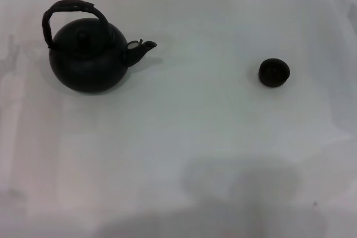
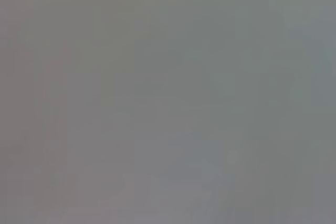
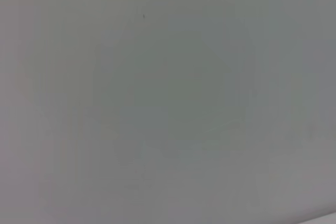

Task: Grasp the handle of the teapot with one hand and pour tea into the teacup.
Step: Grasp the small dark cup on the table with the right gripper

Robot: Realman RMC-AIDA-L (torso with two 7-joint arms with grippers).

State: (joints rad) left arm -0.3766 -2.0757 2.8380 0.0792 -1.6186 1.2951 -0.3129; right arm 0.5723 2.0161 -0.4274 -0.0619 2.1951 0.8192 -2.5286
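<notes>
The large round black teapot [image 1: 88,59] stands upright at the far left of the white table [image 1: 184,137] in the head view. Its arched dark handle [image 1: 70,7] spans the top over the knobbed lid, and its short spout [image 1: 140,48] points right toward the teacup. The tiny dark teacup [image 1: 274,73] sits to the right, well apart from the teapot. Neither gripper nor arm shows in any view. Both wrist views show only plain grey surface.
The table's far edge runs along the top of the head view. Soft shadows lie on the table near its front edge [image 1: 240,193]. A small dark speck [image 1: 314,203] marks the front right.
</notes>
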